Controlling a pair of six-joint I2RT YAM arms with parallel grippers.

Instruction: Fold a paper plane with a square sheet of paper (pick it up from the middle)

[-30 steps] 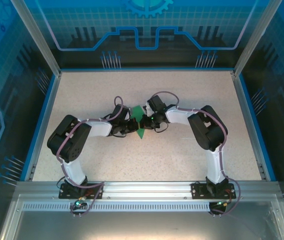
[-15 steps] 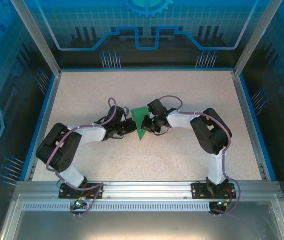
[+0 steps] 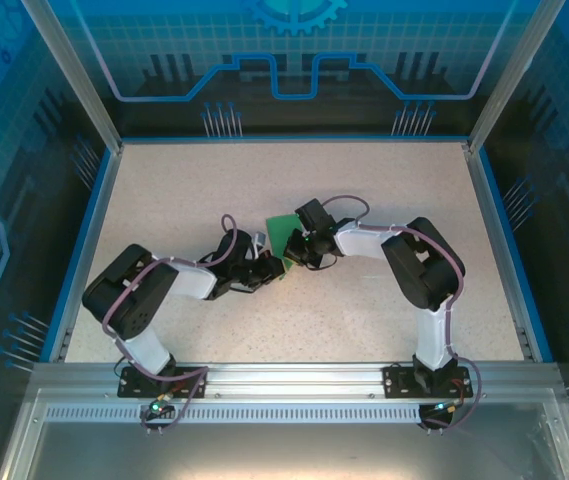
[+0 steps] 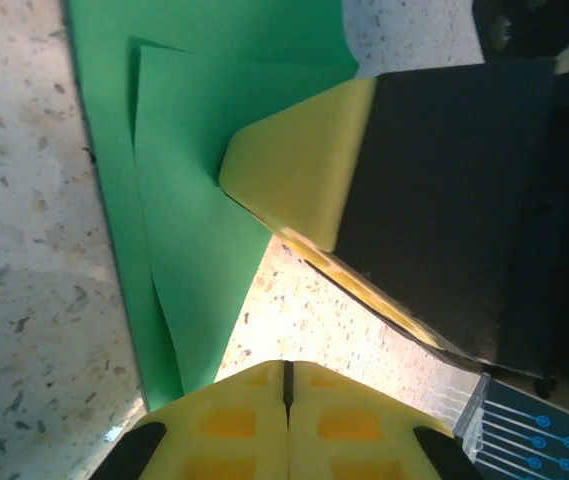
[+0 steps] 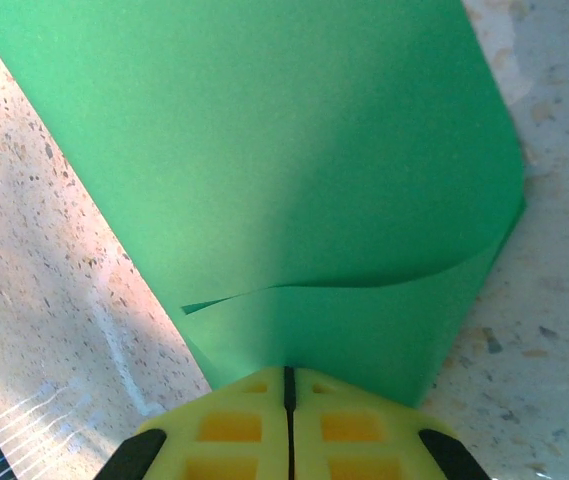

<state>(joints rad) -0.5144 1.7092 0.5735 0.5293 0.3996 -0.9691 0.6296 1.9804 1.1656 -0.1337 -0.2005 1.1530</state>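
Observation:
The square sheet of paper (image 3: 282,233), bright green and partly folded into layered flaps, lies on the speckled table near its middle. In the right wrist view the paper (image 5: 294,180) spreads ahead with a flap curled over it. My right gripper (image 5: 287,375) is shut and its tips press down on that flap. The left wrist view shows the paper (image 4: 189,200) with the right gripper's yellow fingertip (image 4: 299,165) resting on it. My left gripper (image 4: 286,385) is shut with nothing between its fingers, just beside the paper's narrow lower end. From above, the left gripper (image 3: 264,268) sits below-left of the right gripper (image 3: 299,245).
The speckled table (image 3: 364,180) has a blue raised border (image 3: 94,240) on three sides. Both arms bend inward and nearly meet at the centre. Open table surface lies behind and to both sides of the paper.
My left gripper pulled away to the left, then came back lower, at the paper's near end. The paper went from raised to flatter. The right gripper stayed on it.

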